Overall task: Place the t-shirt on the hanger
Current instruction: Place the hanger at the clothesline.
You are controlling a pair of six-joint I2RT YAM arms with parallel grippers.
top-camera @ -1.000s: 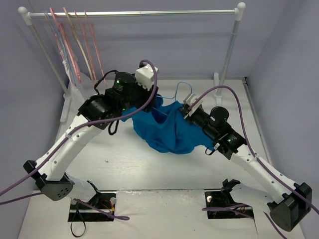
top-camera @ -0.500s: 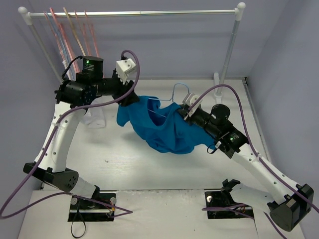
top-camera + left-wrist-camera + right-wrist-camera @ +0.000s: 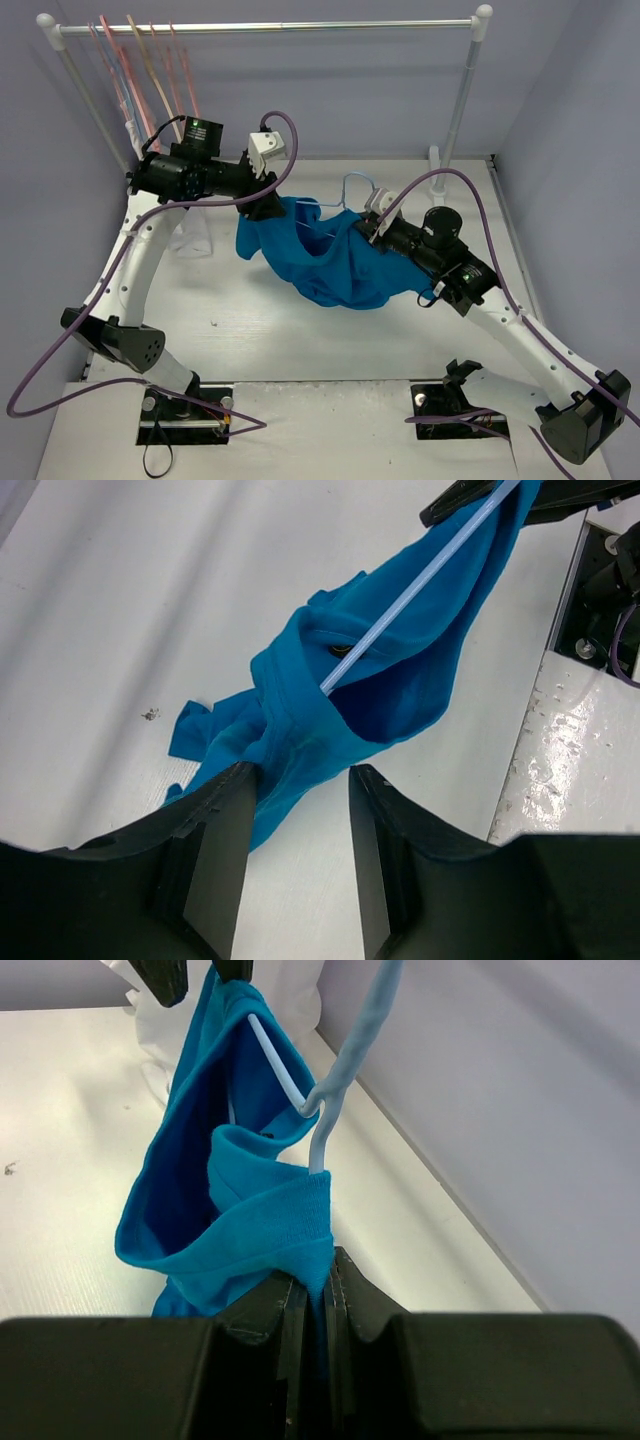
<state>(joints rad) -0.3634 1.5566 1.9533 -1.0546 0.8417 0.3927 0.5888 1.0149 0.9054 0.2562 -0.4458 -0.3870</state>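
The bright blue t-shirt (image 3: 320, 262) hangs bunched between my two grippers above the table. The light-blue hanger (image 3: 352, 186) has its hook sticking up above the collar, and one arm (image 3: 420, 580) runs inside the cloth. My right gripper (image 3: 370, 228) is shut on the t-shirt's collar (image 3: 270, 1225), right where the hanger's stem (image 3: 320, 1140) enters it. My left gripper (image 3: 268, 207) is at the shirt's left end. Its jaws stand open in the left wrist view (image 3: 300, 775), with the blue cloth (image 3: 300, 730) touching only the left finger's tip.
A clothes rack (image 3: 270, 25) stands at the back, with pink and tan hangers (image 3: 140, 90) bunched at its left end. A translucent whitish garment (image 3: 190, 235) hangs from the rack's left end. The rack's right post (image 3: 462, 100) stands behind my right arm.
My left arm swung to the left from over the shirt, drawing the shirt's left end out. Then it eased slightly right. My right gripper has kept its hold.
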